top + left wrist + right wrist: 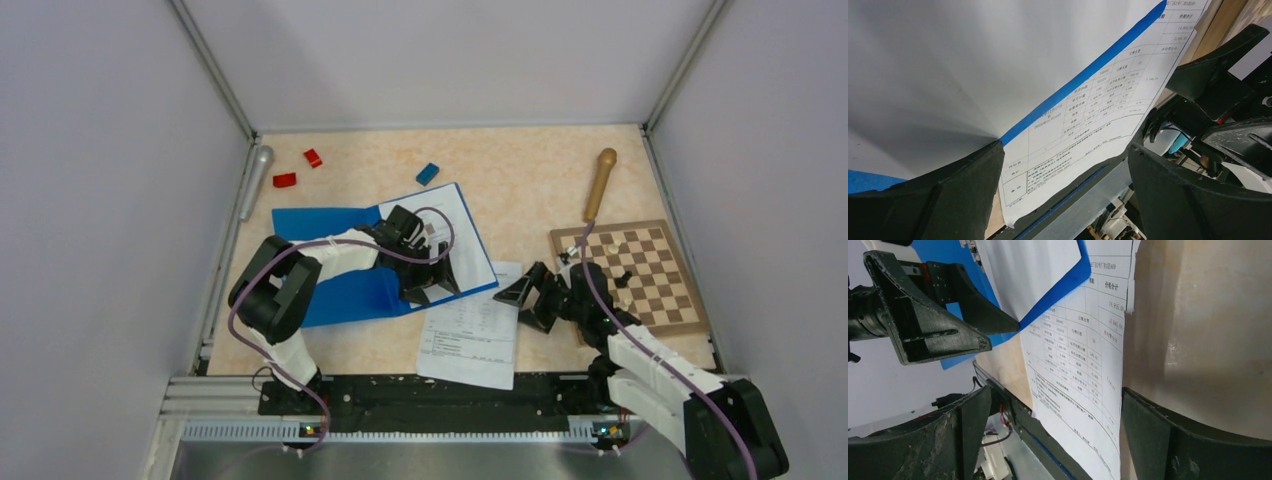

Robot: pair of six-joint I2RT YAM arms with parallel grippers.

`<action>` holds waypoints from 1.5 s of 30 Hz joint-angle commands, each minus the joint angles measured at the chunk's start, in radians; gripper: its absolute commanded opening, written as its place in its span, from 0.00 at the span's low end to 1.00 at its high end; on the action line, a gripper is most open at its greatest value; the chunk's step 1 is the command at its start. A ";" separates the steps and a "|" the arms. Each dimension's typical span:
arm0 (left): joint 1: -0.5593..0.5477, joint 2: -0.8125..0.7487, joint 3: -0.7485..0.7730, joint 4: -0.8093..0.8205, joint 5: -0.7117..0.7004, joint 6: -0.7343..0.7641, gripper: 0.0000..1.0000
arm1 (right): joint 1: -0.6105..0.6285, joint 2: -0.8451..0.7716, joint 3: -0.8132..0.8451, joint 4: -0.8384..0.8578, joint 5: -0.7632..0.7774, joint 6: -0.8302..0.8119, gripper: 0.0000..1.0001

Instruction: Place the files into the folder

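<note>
The blue folder (340, 290) lies open at left centre, with a white sheet (455, 225) on its right half. Another printed sheet (470, 330) lies on the table by the folder's lower right corner, reaching the front edge. My left gripper (432, 282) is open, hovering over the folder's right half; its wrist view shows the white sheet (948, 65), the blue folder edge (1088, 70) and the printed sheet (1088, 125). My right gripper (530, 298) is open and empty just right of the loose sheet, which shows in its wrist view (1083, 370) beside the folder (1058, 290).
A chessboard (640, 275) with a few pieces lies at the right, with a wooden pestle (600, 183) behind it. Two red blocks (298, 168), a small blue block (427, 173) and a grey cylinder (255, 180) lie at the back left.
</note>
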 commanded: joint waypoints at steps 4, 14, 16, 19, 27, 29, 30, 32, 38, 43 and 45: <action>0.001 0.015 0.024 0.049 -0.009 0.008 0.99 | 0.006 0.107 -0.004 0.133 -0.076 -0.097 0.92; 0.001 -0.019 0.034 0.021 -0.021 0.022 0.99 | 0.005 0.257 0.034 0.191 -0.108 -0.173 0.48; 0.001 -0.046 0.044 0.005 -0.015 0.027 0.99 | 0.005 0.236 0.044 0.125 -0.063 -0.185 0.19; 0.000 -0.098 0.068 -0.023 -0.001 0.042 0.99 | 0.005 0.167 0.106 -0.098 0.053 -0.280 0.00; 0.007 -0.221 0.202 -0.139 0.042 0.150 0.99 | 0.005 0.045 0.404 -0.608 0.328 -0.472 0.00; 0.021 -0.248 0.232 -0.161 0.007 0.152 0.99 | 0.002 0.025 0.503 -0.692 0.402 -0.499 0.00; 0.031 -0.263 0.245 -0.168 -0.011 0.151 0.99 | 0.001 0.009 0.541 -0.692 0.410 -0.514 0.00; 0.065 -0.298 0.246 -0.172 -0.039 0.141 0.99 | 0.001 -0.007 0.643 -0.702 0.442 -0.519 0.00; 0.190 -0.398 0.196 -0.240 -0.109 0.153 0.99 | 0.001 0.144 0.988 -0.599 0.336 -0.540 0.00; 0.292 -0.506 0.082 -0.258 -0.189 0.159 0.99 | 0.032 0.349 1.111 -0.300 0.078 -0.517 0.00; 0.314 -0.530 0.052 -0.297 -0.236 0.154 0.99 | 0.072 0.444 1.169 -0.229 0.001 -0.511 0.00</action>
